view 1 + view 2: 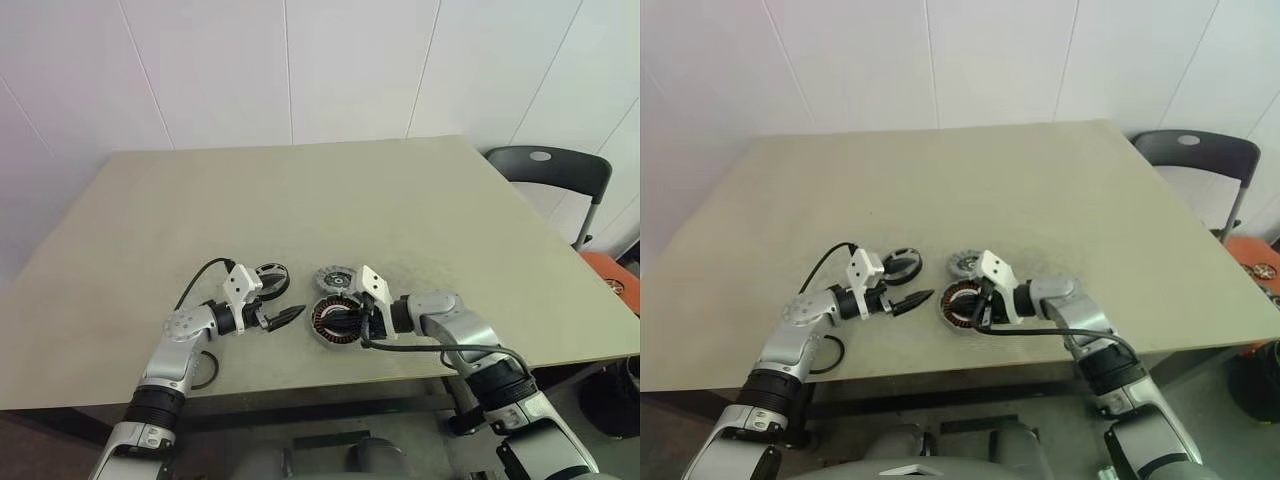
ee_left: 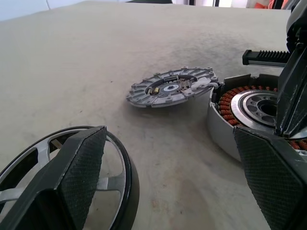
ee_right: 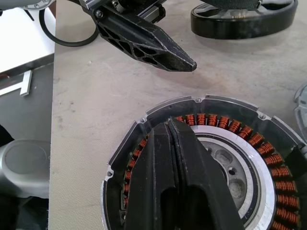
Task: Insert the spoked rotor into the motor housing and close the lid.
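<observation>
Head views: The motor housing [image 1: 333, 322] lies flat on the worktop [image 1: 330, 200] near its front edge, windings facing up. The lid [image 1: 334, 279] rests just behind the housing. The spoked rotor [image 1: 271, 281] lies to the left of the lid, beside the left hand [image 1: 283, 319]. The right hand [image 1: 350, 322] is positioned over the housing.

Left wrist view: The left hand's fingers [image 2: 79, 163] are spread wide and empty. The spoked rotor sits behind one finger, flat on the worktop. The lid leans with one edge against the housing rim.

Right wrist view: The right hand's fingers [image 3: 180, 177] are pressed together, gripping nothing, with the tips over the copper windings and centre hub. The tip of the left hand is near the housing rim.

Hazards: Closed fingertips pressing down may scrape the windings or shift the housing. The two hands operate close together; a rotor transfer risks collision. A tilted rotor may jam on the housing rim.
</observation>
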